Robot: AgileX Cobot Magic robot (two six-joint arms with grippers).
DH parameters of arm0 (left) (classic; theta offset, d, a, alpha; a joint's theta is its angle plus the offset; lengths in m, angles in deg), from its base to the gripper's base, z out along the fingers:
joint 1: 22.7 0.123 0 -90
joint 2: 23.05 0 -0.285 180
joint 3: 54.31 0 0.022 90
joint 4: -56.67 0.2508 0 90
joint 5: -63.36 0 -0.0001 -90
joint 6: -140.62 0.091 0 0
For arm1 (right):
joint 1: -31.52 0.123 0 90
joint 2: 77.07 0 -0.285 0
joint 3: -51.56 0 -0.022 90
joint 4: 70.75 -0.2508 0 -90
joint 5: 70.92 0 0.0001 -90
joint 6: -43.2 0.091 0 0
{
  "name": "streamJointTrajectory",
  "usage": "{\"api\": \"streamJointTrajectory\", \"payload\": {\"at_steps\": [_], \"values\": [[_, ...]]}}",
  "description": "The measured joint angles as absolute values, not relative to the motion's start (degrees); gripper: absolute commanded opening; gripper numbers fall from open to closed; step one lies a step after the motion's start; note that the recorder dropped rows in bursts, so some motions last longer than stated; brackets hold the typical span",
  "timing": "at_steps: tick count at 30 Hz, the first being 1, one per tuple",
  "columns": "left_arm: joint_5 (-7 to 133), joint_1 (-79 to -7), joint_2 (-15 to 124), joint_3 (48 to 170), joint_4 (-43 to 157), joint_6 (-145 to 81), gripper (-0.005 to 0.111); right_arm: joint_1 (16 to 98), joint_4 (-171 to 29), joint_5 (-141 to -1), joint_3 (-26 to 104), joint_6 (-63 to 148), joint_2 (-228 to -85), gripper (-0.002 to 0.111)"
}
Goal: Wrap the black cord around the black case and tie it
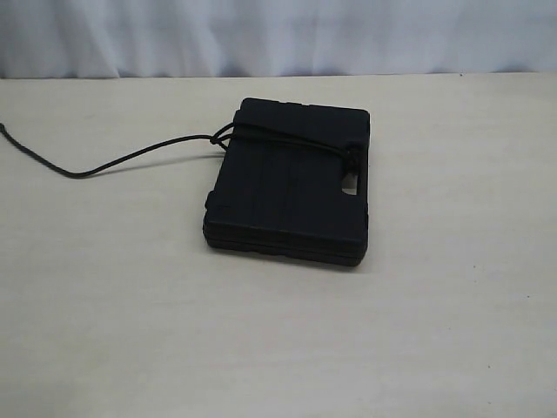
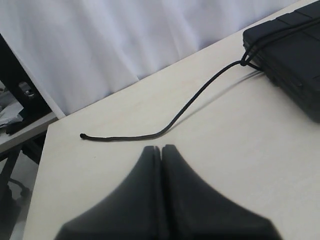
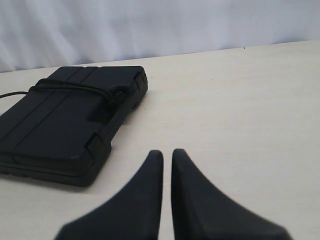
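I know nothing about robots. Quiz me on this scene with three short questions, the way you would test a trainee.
1. True or false: the cord is already looped across the case.
2. Where does the cord's loose tail lie?
A) on the table, trailing away from the case
B) tucked inside the case
C) pinched in the right claw
3. Fill in: the left claw is shut and holds ____.

Key: 1 true; 2 A; 3 nothing.
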State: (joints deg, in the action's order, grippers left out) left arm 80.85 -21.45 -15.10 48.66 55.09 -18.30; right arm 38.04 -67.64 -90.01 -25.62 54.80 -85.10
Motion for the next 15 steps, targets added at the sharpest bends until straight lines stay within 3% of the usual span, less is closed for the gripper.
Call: {"api": "streamJointTrajectory", "payload": {"at_steps": [15], "values": [[80.85, -24.94, -15.1, 48.66, 54.82, -18.21, 0.0, 38.04, -67.64, -90.01, -25.62, 54.8, -85.1, 0.006]]}}
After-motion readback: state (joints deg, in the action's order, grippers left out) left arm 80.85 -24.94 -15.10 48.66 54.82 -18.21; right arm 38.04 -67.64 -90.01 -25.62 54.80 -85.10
